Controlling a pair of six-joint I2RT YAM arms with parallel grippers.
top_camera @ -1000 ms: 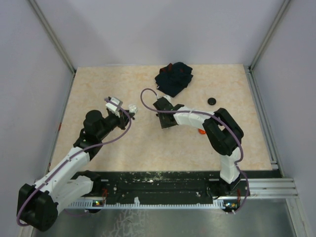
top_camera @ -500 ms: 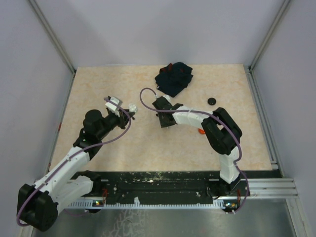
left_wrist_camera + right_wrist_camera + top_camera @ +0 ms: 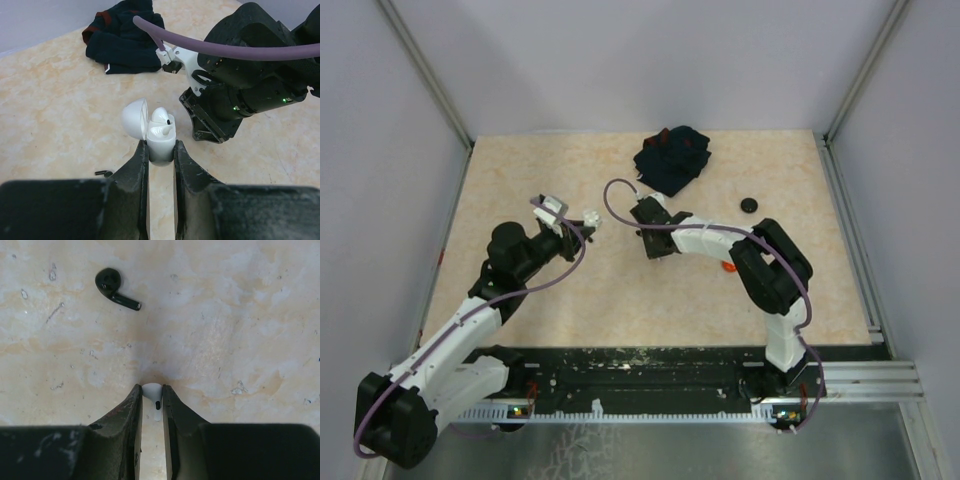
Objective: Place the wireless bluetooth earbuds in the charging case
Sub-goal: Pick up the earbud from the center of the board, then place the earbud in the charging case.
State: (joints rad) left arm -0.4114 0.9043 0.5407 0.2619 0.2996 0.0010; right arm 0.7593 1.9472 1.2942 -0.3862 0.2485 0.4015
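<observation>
Against the view a second ago: left gripper (image 3: 161, 150) and its load nudged slightly toward the right arm, right wrist drawn a touch leftward. Left fingers (image 3: 135, 165) closed narrowly on the lower body of the white charging case (image 3: 161, 142), held upright, lid (image 3: 136, 116) swung open to the left. Seated white earbud (image 3: 161, 122) lodged in the case's mouth. Right gripper (image 3: 152, 392) pointing down at the table (image 3: 235, 315), fingers (image 3: 131, 410) nearly together, pinching the held white earbud (image 3: 152, 389). Black earbud (image 3: 115, 287) loose on the table beyond, well apart. Farther out, overhead: dark cloth (image 3: 672, 158) at the back, black puck (image 3: 749, 205) to its right.
</observation>
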